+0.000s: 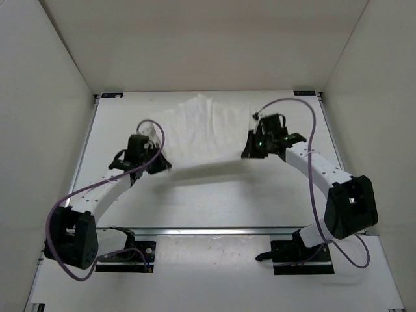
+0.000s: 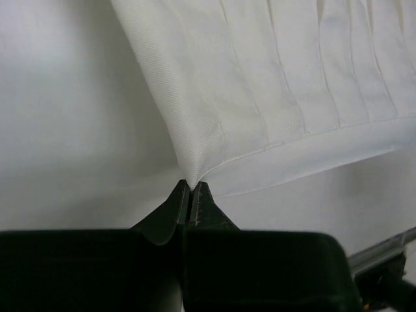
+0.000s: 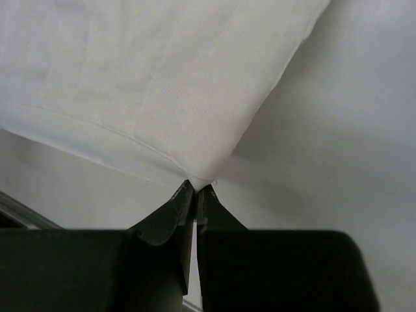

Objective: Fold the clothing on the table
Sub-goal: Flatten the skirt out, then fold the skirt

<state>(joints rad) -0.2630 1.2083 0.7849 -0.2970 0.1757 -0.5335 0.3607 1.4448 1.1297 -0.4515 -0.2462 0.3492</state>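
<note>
The clothing is a thin white creased cloth spread over the far middle of the table, its near edge lifted and stretched between my two grippers. My left gripper is shut on the near left corner of the clothing; its black fingertips pinch the corner point. My right gripper is shut on the near right corner of the clothing, with the fingertips closed on the hem. The far edge of the cloth still lies on the table.
White enclosure walls stand on the left, right and back. A metal rail crosses the table near the arm bases. Purple cables loop off both arms.
</note>
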